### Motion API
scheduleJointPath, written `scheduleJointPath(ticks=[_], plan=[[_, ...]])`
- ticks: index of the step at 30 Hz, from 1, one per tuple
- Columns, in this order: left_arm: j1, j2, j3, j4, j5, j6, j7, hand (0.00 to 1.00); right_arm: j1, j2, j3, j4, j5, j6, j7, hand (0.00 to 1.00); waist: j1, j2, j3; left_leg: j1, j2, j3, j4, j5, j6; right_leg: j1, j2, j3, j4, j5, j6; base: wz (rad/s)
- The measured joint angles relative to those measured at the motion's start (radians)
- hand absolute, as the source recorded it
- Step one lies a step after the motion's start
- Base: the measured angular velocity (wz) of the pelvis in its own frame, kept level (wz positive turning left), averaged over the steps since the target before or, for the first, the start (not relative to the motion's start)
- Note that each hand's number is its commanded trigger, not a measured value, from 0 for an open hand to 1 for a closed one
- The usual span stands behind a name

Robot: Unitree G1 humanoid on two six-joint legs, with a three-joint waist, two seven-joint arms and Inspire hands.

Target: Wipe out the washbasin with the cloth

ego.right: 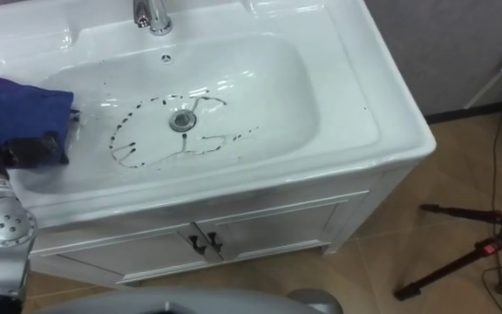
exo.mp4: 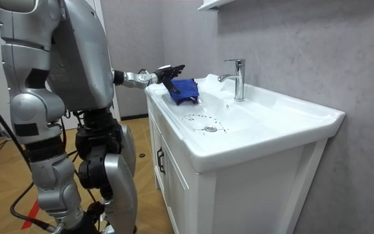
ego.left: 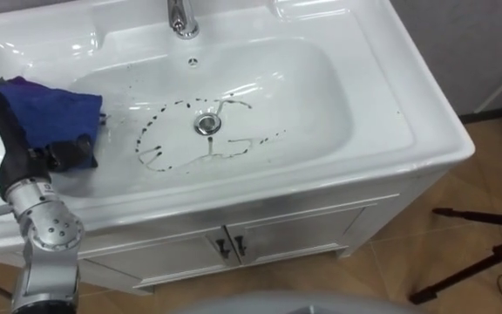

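Cabinet doors [ego.left: 232,246]: closest to me, right under the front rim. In the room view the robot stands against this front, with its left arm stretched out over the bowl.
Left hand [ego.left: 63,155]: at the left end of the basin [ego.left: 325,109], low on the inner slope. Its dark fingers are open over the near edge of the cloth, so I read it as not holding the cloth.
Blue cloth [ego.left: 46,106]: bunched up under and beyond the hand. It lies on the left slope and has not reached the bowl's floor.
Dark marks [ego.left: 151,133]: a broken ring of streaks and dots on the bowl floor around the drain [ego.left: 207,124]. The ring's nearest edge is a short way to the right of the cloth, and white porcelain shows between the two.
Key relation: the dirt lies to the hand's right and slightly down-slope. The ring is longer left to right than front to back. I judge the next stroke should sweep rightward along that axis, past the drain.
Progress: the marks look untouched, so I take the wiping as barely started.
Risk: the cloth is wadded, so it may cover only a narrow strip on each pass.
Faucet [ego.left: 181,17]: farthest, at the back rim, clear of the sweep.
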Motion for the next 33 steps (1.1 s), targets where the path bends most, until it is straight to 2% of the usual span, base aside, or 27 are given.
scheduleJointPath(ticks=[9,20,22,24,29,33], plan=[[-0.001,0.000,0.000,0.047,0.000,0.022,0.000,0.00,0.001,-0.001,0.002,0.001,0.001,0.000,0.001,0.00,-0.001,0.011,0.0023,0.004,0.000,0.002,-0.007,0.000,0.000,-0.003,0.003,0.015,0.002,0.000,0.000,0.01],[-0.024,0.001,0.004,0.066,0.000,0.036,0.000,0.00,0.010,-0.001,0.029,-0.002,0.008,0.001,0.005,0.00,-0.002,0.010,-0.0005,0.003,0.000,0.003,-0.007,-0.001,0.001,-0.019,0.005,0.025,0.018,0.002,-0.001,-0.02],[-0.039,0.006,0.007,0.072,-0.001,0.040,0.000,0.00,0.013,-0.001,0.028,-0.002,0.009,0.003,0.012,0.00,-0.002,0.010,-0.0012,0.003,0.000,0.003,-0.007,-0.001,0.002,-0.020,0.005,0.025,0.020,0.002,-0.001,0.00],[-0.053,0.030,0.007,0.072,0.002,0.047,-0.003,0.00,0.013,-0.001,0.029,-0.002,0.012,0.019,0.014,0.00,-0.001,0.007,-0.0016,0.003,0.000,0.003,-0.008,-0.001,0.002,-0.022,0.006,0.026,0.024,0.002,-0.001,0.00],[-0.084,0.068,0.021,0.072,0.002,0.065,-0.008,0.00,0.015,-0.001,0.029,-0.009,0.022,0.022,0.014,0.00,0.005,0.000,-0.0045,-0.004,0.000,0.006,-0.017,-0.002,0.003,-0.036,0.006,0.028,0.035,0.002,-0.002,-0.05],[-0.109,0.071,0.038,0.072,0.003,0.079,-0.008,0.00,0.019,-0.001,0.030,-0.012,0.031,0.022,0.013,0.00,0.005,-0.005,-0.0065,-0.011,0.000,0.006,-0.014,-0.002,0.003,-0.040,0.005,0.027,0.035,0.002,-0.002,0.00]])
